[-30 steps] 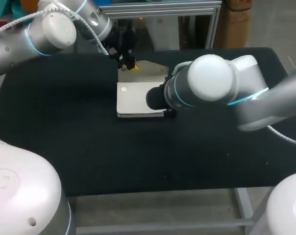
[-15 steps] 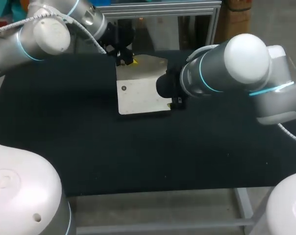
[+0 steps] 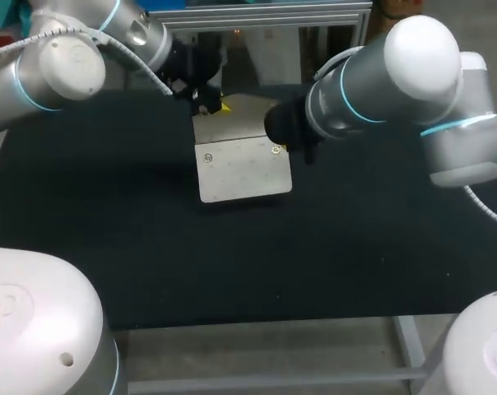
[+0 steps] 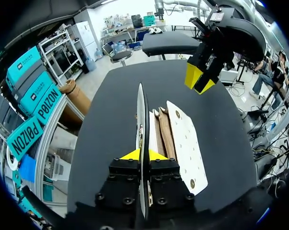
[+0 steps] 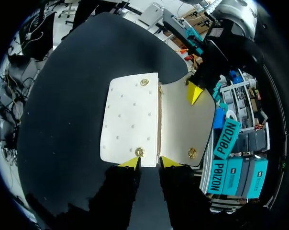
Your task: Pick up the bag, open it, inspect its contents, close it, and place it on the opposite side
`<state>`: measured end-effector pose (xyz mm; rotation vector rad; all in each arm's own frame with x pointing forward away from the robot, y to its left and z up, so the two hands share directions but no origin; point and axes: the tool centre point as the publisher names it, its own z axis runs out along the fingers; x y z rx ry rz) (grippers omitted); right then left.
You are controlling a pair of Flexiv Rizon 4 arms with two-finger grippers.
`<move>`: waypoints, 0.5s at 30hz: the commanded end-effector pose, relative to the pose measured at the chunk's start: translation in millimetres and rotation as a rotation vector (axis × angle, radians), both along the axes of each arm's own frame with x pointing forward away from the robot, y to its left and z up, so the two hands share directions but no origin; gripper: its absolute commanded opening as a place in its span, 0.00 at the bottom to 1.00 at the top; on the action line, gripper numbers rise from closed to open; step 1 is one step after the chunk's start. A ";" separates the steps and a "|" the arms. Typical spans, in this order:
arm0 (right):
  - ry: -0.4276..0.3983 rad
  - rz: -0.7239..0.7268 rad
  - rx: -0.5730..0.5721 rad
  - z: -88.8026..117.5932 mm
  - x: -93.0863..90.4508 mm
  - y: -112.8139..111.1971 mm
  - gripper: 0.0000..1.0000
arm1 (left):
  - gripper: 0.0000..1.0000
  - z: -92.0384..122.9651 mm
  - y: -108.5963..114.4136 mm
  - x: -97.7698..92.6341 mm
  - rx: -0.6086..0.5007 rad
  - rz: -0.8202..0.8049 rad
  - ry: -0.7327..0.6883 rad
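Black table (image 3: 150,247), open white bag (image 3: 242,169)

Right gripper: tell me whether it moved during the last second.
Yes. The right gripper moved mainly up, away from the table top.

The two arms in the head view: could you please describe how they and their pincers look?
Both the left arm and the right arm are thick silver-grey tubes with rounded white joint caps and blue rings. A pale cable runs along each. The left pincer and right pincer are black with two yellow wedge tips.
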<state>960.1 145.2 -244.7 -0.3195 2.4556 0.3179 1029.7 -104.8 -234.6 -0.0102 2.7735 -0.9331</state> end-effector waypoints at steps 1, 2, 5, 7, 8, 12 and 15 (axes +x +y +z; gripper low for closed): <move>-0.003 -0.002 -0.031 -0.1 6.0 11.5 0.00 | 0.00 1.9 0.1 6.9 0.000 -0.021 0.049; -0.002 -0.001 -0.031 -1.1 7.3 12.4 0.00 | 0.00 1.5 -0.4 6.7 -0.006 -0.029 0.064; -0.010 0.003 -0.038 -4.7 10.1 15.6 0.00 | 0.00 1.8 -1.8 6.2 -0.020 -0.033 0.103; -0.010 0.004 -0.041 -7.6 13.2 17.4 0.00 | 0.00 1.6 -3.2 5.9 -0.030 -0.035 0.119; -0.010 0.005 -0.042 -8.7 15.7 18.2 0.00 | 0.00 1.7 -4.5 5.1 -0.034 -0.038 0.122; -0.031 0.001 -0.072 -14.5 25.5 23.2 0.00 | 0.00 2.6 -7.5 3.3 -0.057 -0.047 0.143; -0.047 -0.003 -0.089 -19.5 32.4 25.7 0.00 | 0.00 3.8 -9.5 1.2 -0.067 -0.054 0.146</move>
